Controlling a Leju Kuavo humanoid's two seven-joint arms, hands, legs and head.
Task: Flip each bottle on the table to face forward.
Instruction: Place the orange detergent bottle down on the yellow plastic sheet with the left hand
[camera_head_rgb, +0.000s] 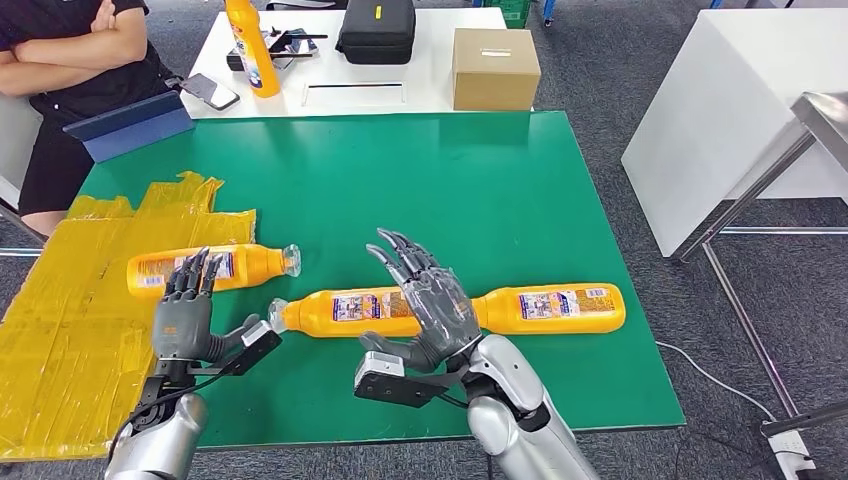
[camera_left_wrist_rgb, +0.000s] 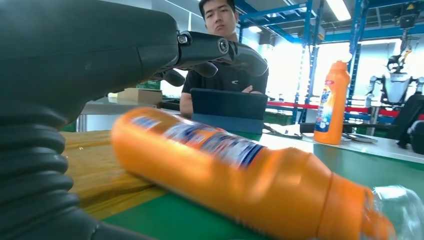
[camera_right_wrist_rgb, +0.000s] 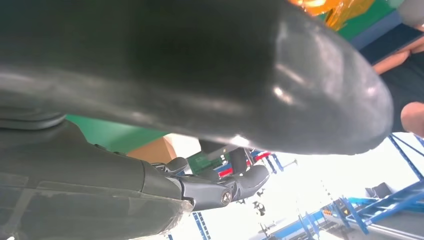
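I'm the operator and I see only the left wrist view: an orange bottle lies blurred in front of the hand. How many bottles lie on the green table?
Observer: Three bottles lie on the green table: the left bottle, the middle bottle, the right bottle.
Operator: Is the left hand gripping one?
Observer: No. The left hand hovers open beside the left bottle.
Operator: And the right hand?
Observer: The right hand is open above the middle bottle, fingers spread.
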